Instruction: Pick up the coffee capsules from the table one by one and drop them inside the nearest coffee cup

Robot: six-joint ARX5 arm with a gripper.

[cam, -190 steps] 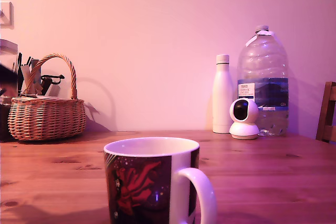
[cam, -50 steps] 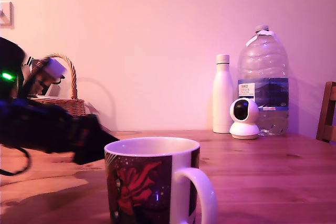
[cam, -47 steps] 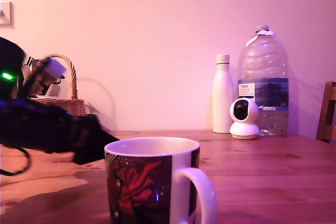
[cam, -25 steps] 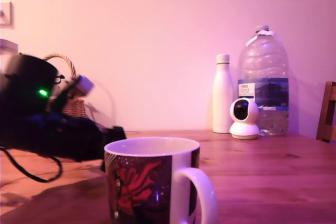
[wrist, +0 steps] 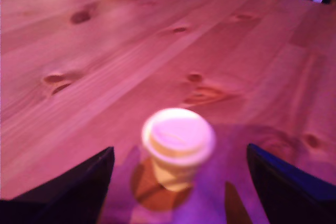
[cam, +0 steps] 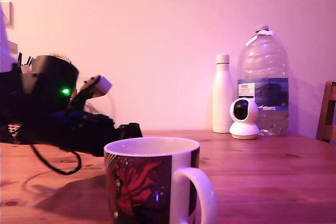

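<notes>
A pale tan coffee capsule (wrist: 177, 148) stands on the reddish wooden table (wrist: 94, 82), wide flat rim up. In the wrist view my gripper (wrist: 179, 156) is open, with its two dark fingers (wrist: 79, 192) on either side of the capsule and clear of it. The exterior view shows the black arm reaching in from the left, its gripper (cam: 131, 129) low over the table just behind the coffee cup (cam: 149, 182). This cup is a large mug with a white rim and handle and a dark print of a red figure. The capsule is hidden in the exterior view.
At the back of the table, on the exterior view's right, stand a white bottle (cam: 222, 94), a big clear water bottle (cam: 262, 80) and a small white camera (cam: 244, 118). A wooden chair (cam: 326, 111) is at the right edge. A cable (cam: 52, 166) hangs under the arm.
The arm has come in from the exterior view's left and moved right, now covering the wicker basket, with its gripper reaching behind the cup's rim.
</notes>
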